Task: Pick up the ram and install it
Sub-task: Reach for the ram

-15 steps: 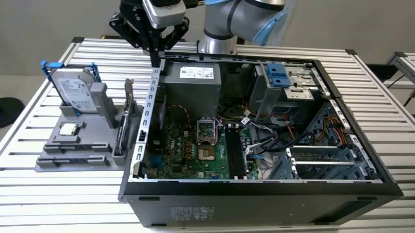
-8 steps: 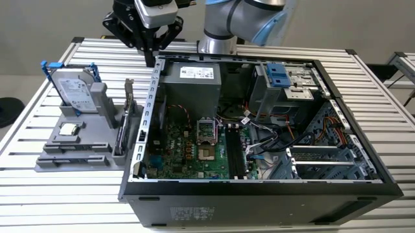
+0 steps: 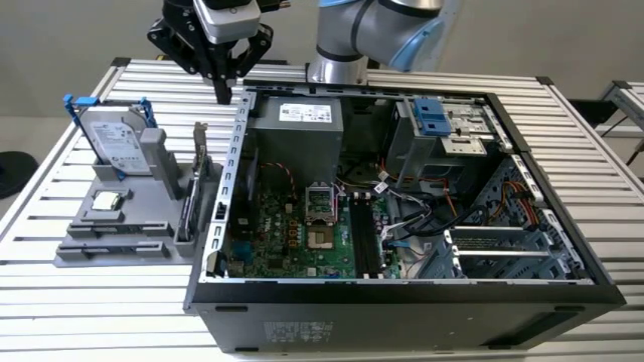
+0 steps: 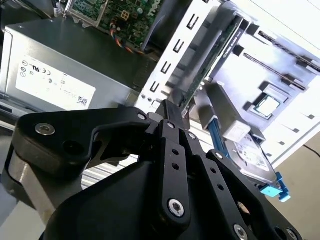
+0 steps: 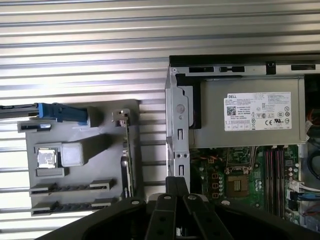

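Note:
A grey fixture (image 3: 111, 253) stands on the slatted table at the exterior view's left. In its two narrow front slots I see thin dark strips edge-on; I take the nearer one for the ram (image 5: 70, 188), also in the second wrist view as the ram (image 4: 282, 47), though I cannot be sure. My gripper (image 3: 223, 96) hangs high above the open computer case's (image 3: 403, 298) rear left corner, well away from those slots. Both wrist views show the gripper (image 4: 167, 107) (image 5: 176, 182) with its black fingers together and nothing between them.
The fixture also carries a silver hard drive (image 3: 116, 143) in a blue bracket, a processor chip (image 3: 105, 200) and an upright expansion card (image 3: 198, 177). Inside the case lie the green motherboard (image 3: 292, 241), its memory slots (image 3: 367, 241) and the grey power supply (image 3: 297, 139).

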